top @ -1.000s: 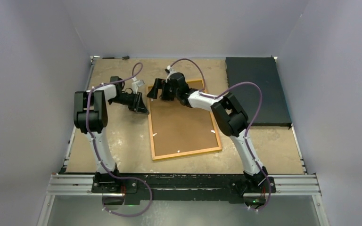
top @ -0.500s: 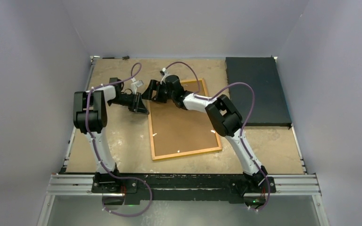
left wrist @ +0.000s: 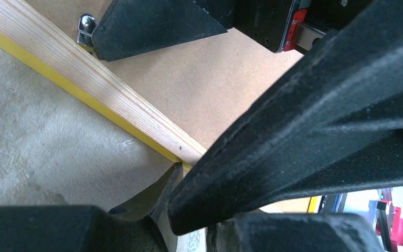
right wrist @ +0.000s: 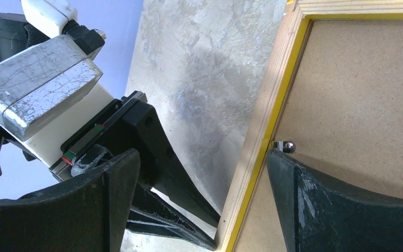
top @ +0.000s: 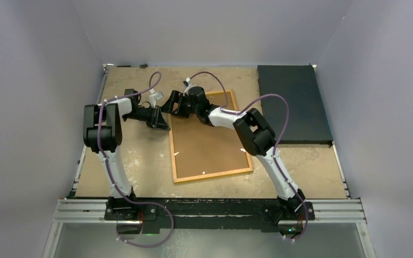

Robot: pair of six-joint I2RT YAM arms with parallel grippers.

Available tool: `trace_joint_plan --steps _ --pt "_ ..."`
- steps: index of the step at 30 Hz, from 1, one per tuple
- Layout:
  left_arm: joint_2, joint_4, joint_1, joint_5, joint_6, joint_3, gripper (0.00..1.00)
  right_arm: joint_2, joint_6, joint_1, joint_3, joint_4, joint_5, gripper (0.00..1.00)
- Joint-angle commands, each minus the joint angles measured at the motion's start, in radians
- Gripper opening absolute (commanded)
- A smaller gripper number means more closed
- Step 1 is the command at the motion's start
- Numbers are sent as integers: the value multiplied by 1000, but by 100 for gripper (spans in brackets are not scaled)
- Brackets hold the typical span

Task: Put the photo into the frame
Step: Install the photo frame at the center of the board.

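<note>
Showing the frame (right wrist: 267,100) lying flat on the table (top: 134,164), reverse side up, with a light wood rail and a thin yellow lip running round a brown backing board (top: 209,140) sitting inside it. Lying near the middle of the table, slightly skewed, with the long sides running away from the arm bases.

Hovering the right hand (top: 173,102) over the frame's far-left corner, reaching in from the right across the board. Spreading its fingers (right wrist: 341,205) wide and gripping nothing. Straddling the frame's left rail, with one finger out over bare table, the other in over the backing board, and the rail passing up through the gap. Touching, or all but touching, a small shiny metal tab (right wrist: 284,145) at the rail's inner edge with the inner fingertip.

Pointing the left hand (top: 161,119) at the same rail from the outside, just beside the right hand and a little nearer the bases. Resting its fingertips right at the frame's yellow outer edge, at table level. Holding those fingers close together, with only a sliver showing between the tips, and leaving it impossible to tell whether anything is being pinched there.

Showing also a dark rectangular mat (top: 293,102) lying well apart from both hands at the table's far right.
</note>
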Motion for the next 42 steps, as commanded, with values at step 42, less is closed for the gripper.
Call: trace_joint_plan --steps 42 --pt "-352 2 -234 -517 364 -330 23 -292 -359 -412 -305 -228 342 99"
